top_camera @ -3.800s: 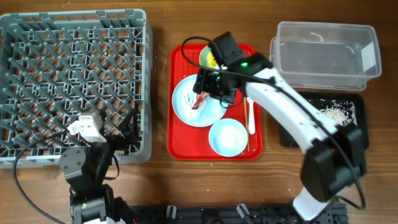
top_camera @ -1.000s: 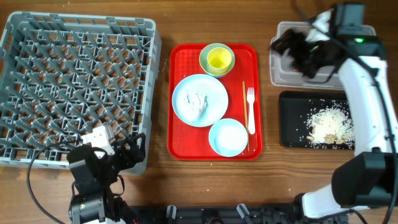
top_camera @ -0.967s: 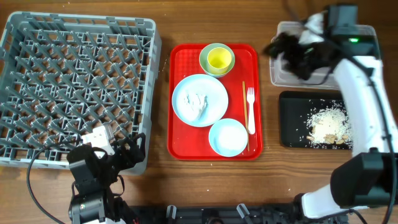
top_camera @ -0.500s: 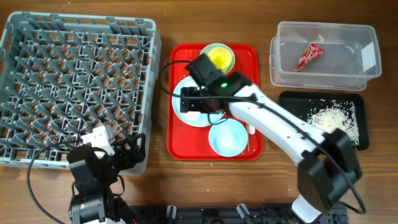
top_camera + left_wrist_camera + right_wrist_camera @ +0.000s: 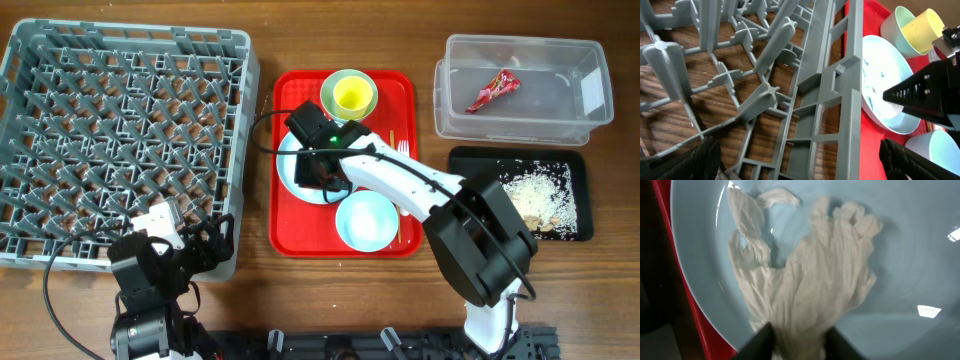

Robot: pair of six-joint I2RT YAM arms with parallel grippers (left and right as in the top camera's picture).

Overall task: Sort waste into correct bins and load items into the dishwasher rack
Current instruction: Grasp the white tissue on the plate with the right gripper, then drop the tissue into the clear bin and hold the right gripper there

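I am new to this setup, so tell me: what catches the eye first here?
The right hand pinches a crumpled white napkin on the large round white plate at centre. A crumpled red wrapper lies in the clear plastic tub, far right; the big grey plastic pegged rack fills the left.

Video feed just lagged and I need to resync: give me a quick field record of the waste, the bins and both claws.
right claw: pinched on crumpled white napkin, on large white plate
left claw: open, beside dishwasher rack corner
clear tub: red wrapper inside
black tray: rice scraps
dishwasher rack: no dishes loaded
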